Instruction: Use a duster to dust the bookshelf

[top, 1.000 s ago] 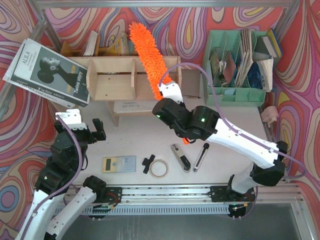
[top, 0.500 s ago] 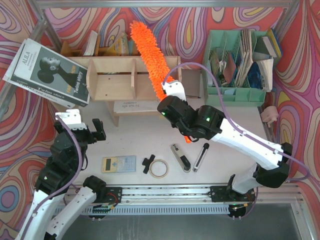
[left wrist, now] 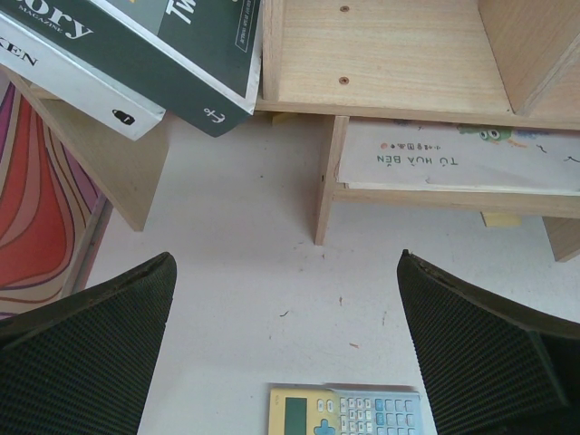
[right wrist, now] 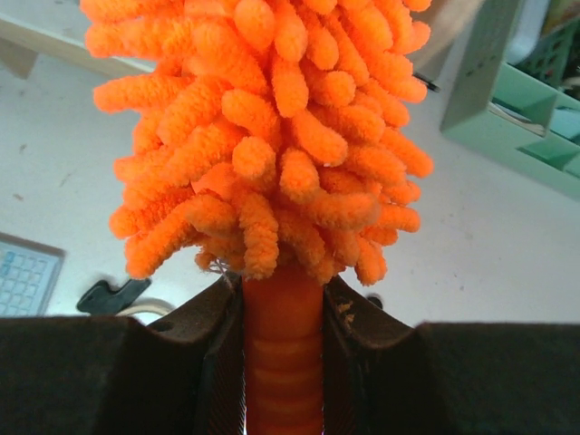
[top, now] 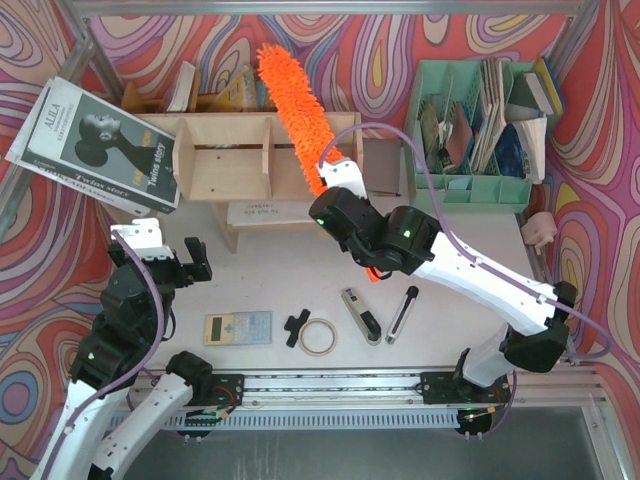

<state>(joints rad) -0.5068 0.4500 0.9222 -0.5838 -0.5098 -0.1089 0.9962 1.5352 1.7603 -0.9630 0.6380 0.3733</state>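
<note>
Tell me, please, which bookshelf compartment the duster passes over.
The right compartment: the duster runs diagonally across it in the top view, whereas the middle compartment is uncovered and a magazine overlaps the left one.

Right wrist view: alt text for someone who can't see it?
The right end effector grips the duster by its orange handle, fluffy head filling the frame. Behind: white table, calculator at left, green organizer at right.
</note>
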